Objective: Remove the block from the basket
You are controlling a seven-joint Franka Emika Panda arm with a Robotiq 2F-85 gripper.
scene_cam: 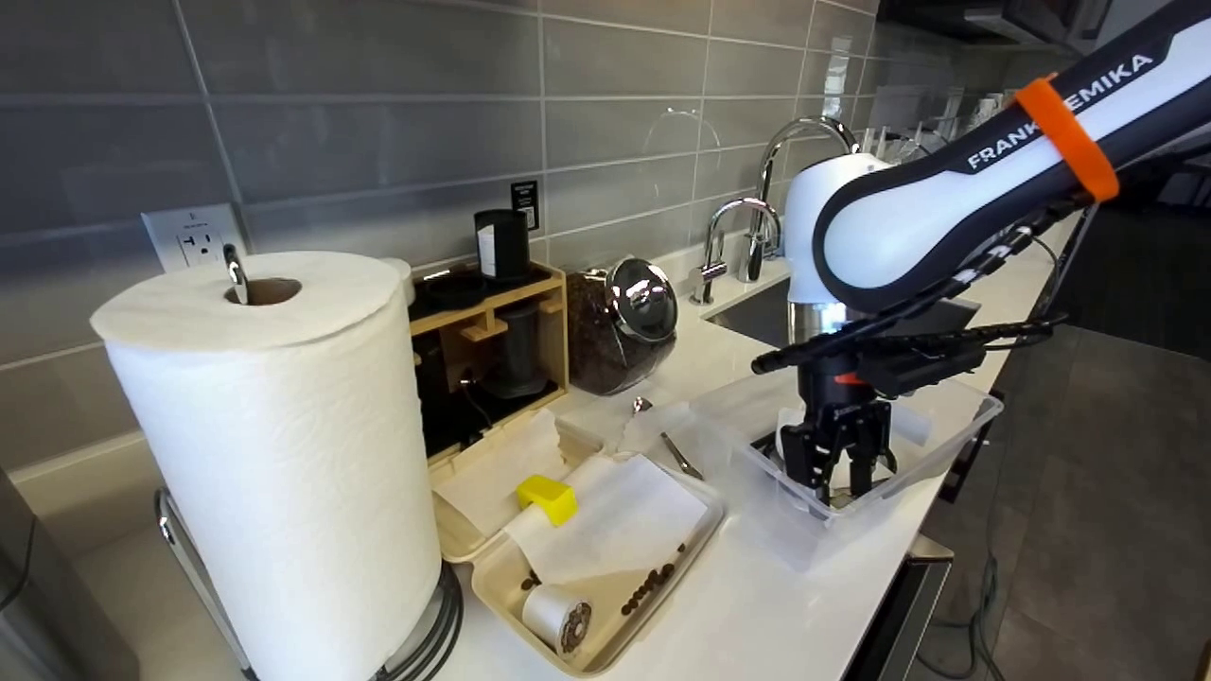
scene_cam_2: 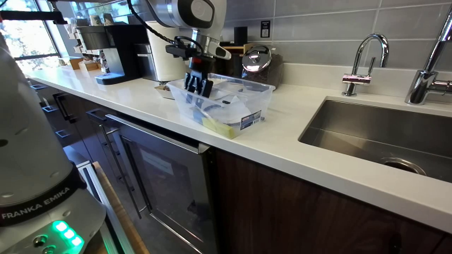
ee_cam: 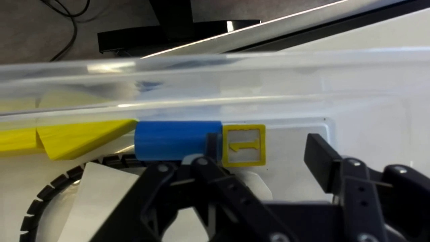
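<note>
The basket shows as a translucent, whitish rectangular open-topped plastic bin; it also shows in an exterior view and the wrist view. A small block with a yellow frame and a yellow "1" lies near one bin wall; in the exterior views I cannot make it out. My gripper is open, pointing down into the bin, in both exterior views. The block appears between the fingers, close beside the left finger, with a wide gap to the right finger. Contact cannot be told.
A blue cylinder-like piece adjoins the block, with a yellow wedge beyond it and a ribbed black ring nearby. A tan tray holds a yellow block. Paper towels, a jar and a sink surround it.
</note>
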